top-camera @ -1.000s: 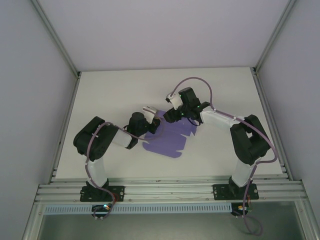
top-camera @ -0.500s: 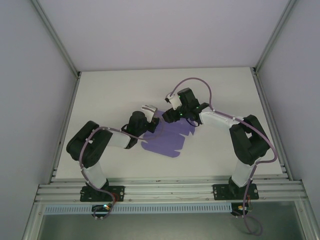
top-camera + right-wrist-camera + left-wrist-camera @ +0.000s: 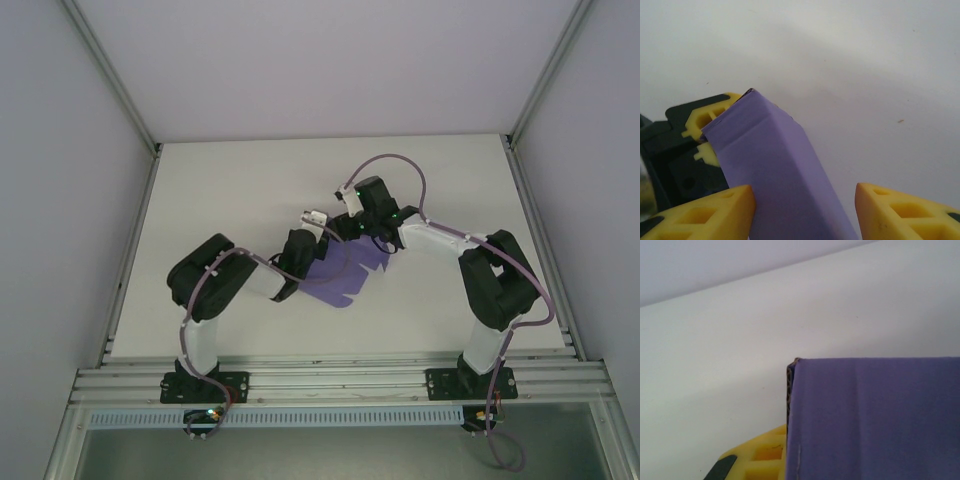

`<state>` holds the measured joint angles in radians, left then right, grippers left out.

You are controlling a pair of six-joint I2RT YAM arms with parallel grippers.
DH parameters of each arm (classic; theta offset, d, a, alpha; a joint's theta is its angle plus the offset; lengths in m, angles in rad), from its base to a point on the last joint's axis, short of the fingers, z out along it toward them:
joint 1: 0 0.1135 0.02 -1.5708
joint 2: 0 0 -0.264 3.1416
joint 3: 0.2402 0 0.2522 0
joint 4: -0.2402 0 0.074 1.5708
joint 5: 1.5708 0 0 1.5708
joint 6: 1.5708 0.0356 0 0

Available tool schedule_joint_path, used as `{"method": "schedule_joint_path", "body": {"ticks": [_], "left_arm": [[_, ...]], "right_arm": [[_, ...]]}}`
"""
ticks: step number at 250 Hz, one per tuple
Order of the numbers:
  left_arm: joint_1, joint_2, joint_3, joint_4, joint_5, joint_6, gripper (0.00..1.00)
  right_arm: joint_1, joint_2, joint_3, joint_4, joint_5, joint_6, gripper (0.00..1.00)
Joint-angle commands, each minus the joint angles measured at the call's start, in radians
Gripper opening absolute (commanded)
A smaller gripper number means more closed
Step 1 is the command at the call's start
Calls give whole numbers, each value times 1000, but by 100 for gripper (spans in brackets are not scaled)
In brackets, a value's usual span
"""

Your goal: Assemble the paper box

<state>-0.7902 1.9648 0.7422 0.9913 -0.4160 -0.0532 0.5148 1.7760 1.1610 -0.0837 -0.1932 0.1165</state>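
Top external view, as I read it from my station: the white table spans the middle of the frame. The left arm reaches in from lower left and the right arm bends in from lower right. Between them, just below centre, lies the paper box, a partly folded purple card sheet. The left gripper and the right gripper meet close together at its upper edge.

Right wrist view: the paper box runs as a folded ridge from bottom centre to centre left. There the left gripper is clenched on its end. The right gripper is released, its jaws straddling the ridge. One yellow finger sits just beside the card, while the other finger stands apart from it.

Left wrist view: the paper box covers the lower right, with a yellow finger against its left edge.
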Motion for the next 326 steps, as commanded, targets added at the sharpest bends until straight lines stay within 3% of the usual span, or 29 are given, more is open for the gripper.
{"method": "schedule_joint_path", "body": {"ticks": [1,16,39,70,87,131,165,208,300,326], "left_arm": [[10,17,8,-34,-67,-13,0],[34,-7,2,-85,35,-63,0],[37,-43,-34,-61,84,-57,0],[40,-88,-78,-37,132,-48,46],[42,-103,-105,-14,153,-52,54],[45,-126,-128,-16,171,-44,56],[60,-119,-104,-25,146,-42,52],[118,-82,-51,-21,216,-62,42],[129,-22,12,21,352,-3,43],[129,-3,37,16,382,-9,36]], "right_arm": [[22,40,-47,-101,-2,84,56],[20,42,-47,-103,-9,89,56],[21,40,-48,-105,1,90,56],[18,33,-41,-103,12,93,56],[16,31,-31,-111,14,95,56],[14,30,-24,-116,17,98,56],[13,32,-15,-123,10,94,56],[11,37,-11,-122,-9,91,57],[-5,37,6,-124,-25,92,58],[-10,43,17,-128,-34,94,58]]}}
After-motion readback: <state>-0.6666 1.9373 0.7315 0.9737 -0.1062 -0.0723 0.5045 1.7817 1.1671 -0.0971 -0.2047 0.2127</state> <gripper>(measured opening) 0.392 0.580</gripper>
